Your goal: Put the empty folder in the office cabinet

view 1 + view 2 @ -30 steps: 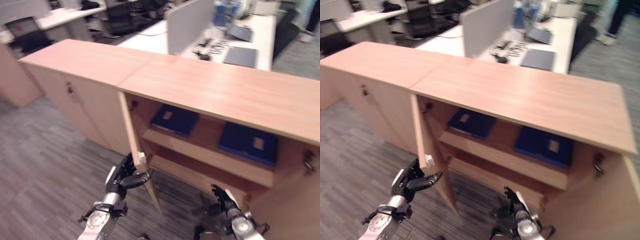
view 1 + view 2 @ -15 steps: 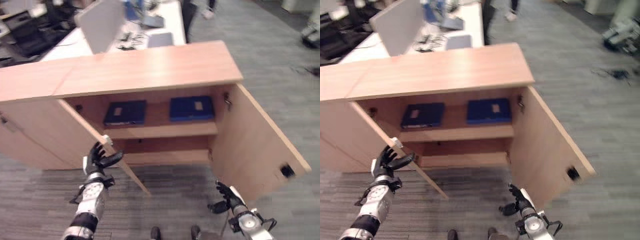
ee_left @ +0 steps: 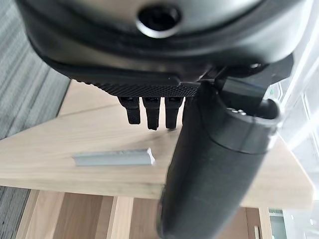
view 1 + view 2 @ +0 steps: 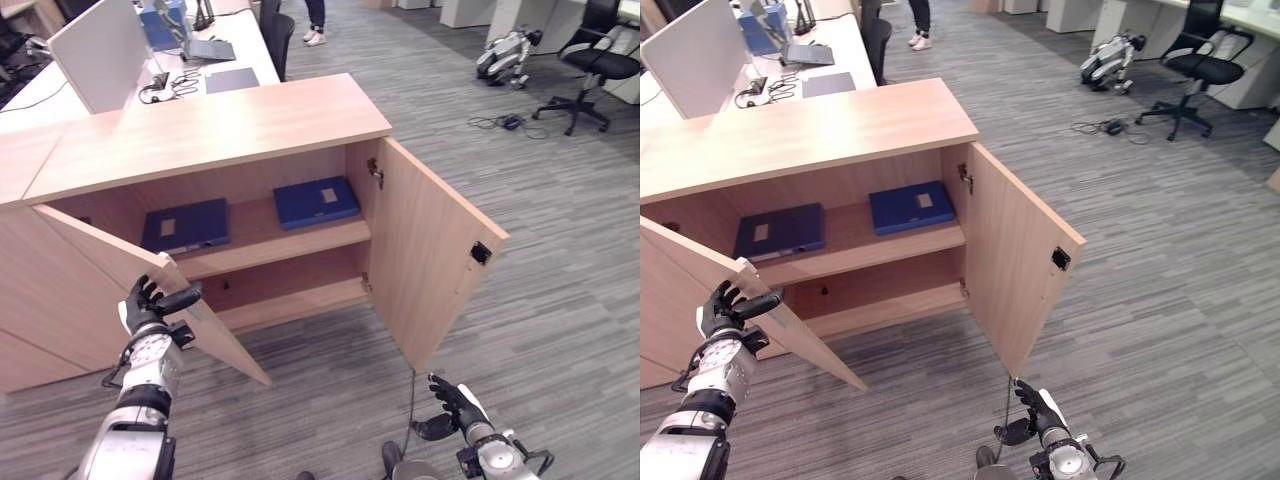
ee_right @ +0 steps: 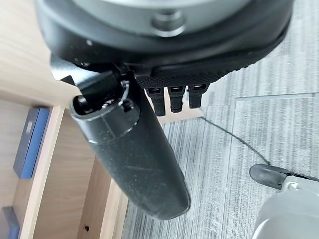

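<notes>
From the left eye view, the cabinet (image 4: 215, 125) stands with both doors swung out. The left hand (image 4: 150, 305) is at the outer edge of the left door (image 4: 110, 265), fingers spread and straight, thumb pointing toward the opening; whether it touches the door I cannot tell. Up and to the right of that hand, two blue folders lie flat on the upper shelf (image 4: 290, 240): the left folder (image 4: 185, 226) nearer the hand, the right folder (image 4: 317, 202) beside it, the two apart. The right hand (image 4: 452, 405) hangs low over the carpet (image 4: 560, 260), below the right door (image 4: 425, 260), fingers loosely spread and holding nothing.

The right eye view shows the same layout, with a desk (image 4: 760, 70) beyond the cabinet and an office chair (image 4: 1195, 70) far off past the right hand.

In the left wrist view, straight fingers (image 3: 152, 112) reach over the door's wood near a grey handle (image 3: 113, 158).

In the right wrist view, the fingers (image 5: 174, 97) are straight, and a blue folder edge (image 5: 31, 142) shows inside the cabinet.
</notes>
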You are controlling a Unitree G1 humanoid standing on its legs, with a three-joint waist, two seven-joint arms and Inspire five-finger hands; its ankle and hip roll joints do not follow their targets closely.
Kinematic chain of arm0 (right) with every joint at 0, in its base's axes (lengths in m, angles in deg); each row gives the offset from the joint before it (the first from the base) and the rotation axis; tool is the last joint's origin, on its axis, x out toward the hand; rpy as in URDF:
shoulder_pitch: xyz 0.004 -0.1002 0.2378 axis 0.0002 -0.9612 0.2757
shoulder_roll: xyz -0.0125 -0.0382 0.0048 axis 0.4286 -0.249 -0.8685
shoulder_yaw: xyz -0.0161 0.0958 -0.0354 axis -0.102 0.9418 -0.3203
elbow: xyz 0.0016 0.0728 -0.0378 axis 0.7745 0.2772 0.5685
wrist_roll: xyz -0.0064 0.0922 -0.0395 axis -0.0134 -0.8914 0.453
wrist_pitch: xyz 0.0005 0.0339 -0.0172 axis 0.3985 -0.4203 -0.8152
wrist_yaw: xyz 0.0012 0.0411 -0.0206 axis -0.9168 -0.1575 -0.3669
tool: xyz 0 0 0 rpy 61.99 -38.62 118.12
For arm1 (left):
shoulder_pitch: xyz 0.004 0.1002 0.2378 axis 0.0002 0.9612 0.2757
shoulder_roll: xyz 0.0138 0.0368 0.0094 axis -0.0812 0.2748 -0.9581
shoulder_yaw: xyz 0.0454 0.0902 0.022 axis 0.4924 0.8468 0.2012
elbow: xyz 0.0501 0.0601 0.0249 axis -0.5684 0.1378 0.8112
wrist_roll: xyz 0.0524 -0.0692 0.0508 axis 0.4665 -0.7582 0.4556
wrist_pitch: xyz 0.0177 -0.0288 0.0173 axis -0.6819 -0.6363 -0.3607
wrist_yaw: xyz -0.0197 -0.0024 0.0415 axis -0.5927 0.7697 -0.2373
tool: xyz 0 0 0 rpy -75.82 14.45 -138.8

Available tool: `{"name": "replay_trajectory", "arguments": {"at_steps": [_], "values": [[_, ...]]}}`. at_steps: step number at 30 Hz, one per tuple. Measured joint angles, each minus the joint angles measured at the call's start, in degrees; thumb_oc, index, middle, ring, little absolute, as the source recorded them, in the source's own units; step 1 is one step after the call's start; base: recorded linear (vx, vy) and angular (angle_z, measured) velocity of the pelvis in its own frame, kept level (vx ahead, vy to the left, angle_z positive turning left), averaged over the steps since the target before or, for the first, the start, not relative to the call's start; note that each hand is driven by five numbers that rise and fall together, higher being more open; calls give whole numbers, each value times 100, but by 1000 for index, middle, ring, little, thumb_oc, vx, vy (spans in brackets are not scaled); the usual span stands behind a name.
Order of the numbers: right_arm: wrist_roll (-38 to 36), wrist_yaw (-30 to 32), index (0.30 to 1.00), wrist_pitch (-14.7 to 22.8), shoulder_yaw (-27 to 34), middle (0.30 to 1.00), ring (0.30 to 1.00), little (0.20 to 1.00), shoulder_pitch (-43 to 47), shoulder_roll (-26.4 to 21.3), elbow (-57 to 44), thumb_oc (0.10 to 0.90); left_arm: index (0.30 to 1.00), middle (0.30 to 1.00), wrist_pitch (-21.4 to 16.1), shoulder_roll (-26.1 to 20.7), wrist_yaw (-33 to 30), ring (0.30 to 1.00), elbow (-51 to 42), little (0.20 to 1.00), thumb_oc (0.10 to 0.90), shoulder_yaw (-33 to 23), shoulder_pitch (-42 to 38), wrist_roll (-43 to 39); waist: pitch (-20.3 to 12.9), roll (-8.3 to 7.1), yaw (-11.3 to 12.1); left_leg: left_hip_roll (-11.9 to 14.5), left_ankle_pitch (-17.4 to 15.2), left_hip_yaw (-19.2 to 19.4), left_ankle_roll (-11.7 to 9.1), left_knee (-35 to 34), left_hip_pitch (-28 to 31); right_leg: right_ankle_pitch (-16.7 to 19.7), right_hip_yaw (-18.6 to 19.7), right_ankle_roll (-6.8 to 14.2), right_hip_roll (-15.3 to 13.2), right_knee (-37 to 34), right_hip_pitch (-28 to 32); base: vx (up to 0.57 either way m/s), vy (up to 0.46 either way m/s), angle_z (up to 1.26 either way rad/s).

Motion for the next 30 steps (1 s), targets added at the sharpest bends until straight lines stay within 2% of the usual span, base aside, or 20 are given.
{"name": "replay_trajectory", "arguments": {"at_steps": [1, 4, 6, 10, 12, 13, 15, 18, 20, 22, 26, 30], "values": [[0, 0, 900, 1, -16, 900, 900, 900, -20, 39, 0, 800, 900, 900, 4, 1, -11, 900, 3, 900, 800, 12, -11, 0, -38, -65, -9, -64, 26, 43, 26, 0, 14, 125, -29, 12, -72, -66, -10, -2, 50, -14], [0, 0, 900, 3, -48, 900, 900, 900, -72, 97, -2, 800, 900, 900, 13, 15, -45, 900, -10, 900, 800, 81, -35, 12, -80, -123, -43, -147, 49, 43, 51, 0, 19, 337, -34, 67, -166, -209, 42, -2, 19, 0], [0, 0, 900, 2, -95, 900, 900, 900, -96, 131, -2, 800, 900, 900, 13, 12, 25, 900, -32, 900, 800, 126, -57, 116, -120, -190, -35, -220, 112, 37, 90, 1, 18, 627, -33, 85, -228, -249, 75, -11, 27, 4], [0, 3, 900, 2, -106, 900, 900, 900, -95, 201, -1, 800, 900, 900, 15, 17, 16, 900, -475, 900, 800, 268, -62, 190, -130, -230, -13, -239, 138, 15, 99, 3, 21, 759, -58, 87, -241, -232, 110, -5, 9, 3], [0, 33, 900, -10, -87, 900, 900, 900, -117, 196, 7, 800, 900, 900, 93, 137, -96, 900, -1275, 900, 800, 420, 0, 188, -126, -259, 46, -268, 141, -87, 110, 3, 2, 760, -161, 88, -281, -232, 140, -22, 6, 23], [0, 53, 900, -24, -90, 900, 900, 900, -91, 201, 31, 800, 900, 900, 93, 180, -36, 900, -1682, 900, 800, 682, 7, 240, -138, -284, 131, -287, 147, -123, 118, 3, -2, 760, -193, 88, -279, -231, 165, -43, 2, 18], [0, 103, 900, -45, -9, 900, 900, 900, -52, 250, 46, 800, 900, 900, 87, 216, 50, 900, -3058, 900, 800, 1023, 287, 294, -151, -317, 237, -318, 144, -150, 141, 3, -18, 759, -230, 91, -348, -233, 163, -59, -5, 13], [-2, 130, 900, -65, 48, 900, 900, 900, 18, 360, 80, 800, 900, 900, 71, 85, 777, 900, -4822, 900, 800, 1967, 395, 394, -173, -347, 289, -387, 123, -251, 171, 2, -34, 689, -288, 174, -421, -236, 182, -37, 4, 14], [-3, 120, 900, -78, 40, 900, 900, 900, 66, 479, 98, 800, 900, 900, 86, -62, 1533, 900, -5687, 900, 800, 2418, 418, 371, -198, -308, 258, -413, 113, -225, 175, 2, -33, 675, -299, 190, -453, -236, 170, -4, 1, -4], [-5, 99, 900, -86, 26, 900, 900, 900, 39, 527, 110, 800, 900, 900, 96, -241, 2035, 900, -6196, 900, 800, 2736, 421, 272, -206, -294, 250, -410, 115, -214, 178, 2, -31, 678, -289, 188, -444, -236, 163, -4, -1, -3], [-1, -45, 900, -87, 17, 900, 900, 900, -13, 514, 116, 800, 900, 900, 106, -450, 2894, 900, -6521, 900, 800, 2918, 602, 219, -239, -256, 259, -403, 115, -200, 177, 3, 11, 687, -273, 182, -417, -236, 192, -3, 1, -2], [15, -134, 900, -78, 6, 900, 900, 900, -108, 517, 115, 800, 900, 900, 109, -431, 3014, 900, -6146, 900, 800, 2676, 1287, 242, -398, -240, 275, -403, 105, -172, 163, 2, 7, 678, -254, 185, -434, -240, 163, -2, 1, -3]]}}
